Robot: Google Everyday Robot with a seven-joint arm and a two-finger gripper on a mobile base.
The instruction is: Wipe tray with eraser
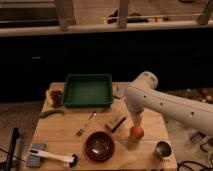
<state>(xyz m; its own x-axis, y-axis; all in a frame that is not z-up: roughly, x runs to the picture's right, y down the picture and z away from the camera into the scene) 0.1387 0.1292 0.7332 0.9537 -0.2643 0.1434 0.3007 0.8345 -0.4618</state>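
Note:
The dark-green tray [87, 77] lies at the back of the wooden table, left of centre, with nothing visible inside it. The eraser [115, 121], a small tan block with a dark underside, lies on the table in front of the tray's right corner. My gripper [136, 119] hangs down from the white arm [160, 102], which comes in from the right. It is a little to the right of the eraser and just above an orange fruit [136, 132]. It is apart from the tray.
A dark-red bowl [99, 146] sits at the front centre, with a fork [86, 124] behind it. A white-handled brush [54, 157] and a grey pad [35, 155] lie front left. Grapes [56, 96] and a green pod [51, 113] are left; a metal cup [161, 150] is front right.

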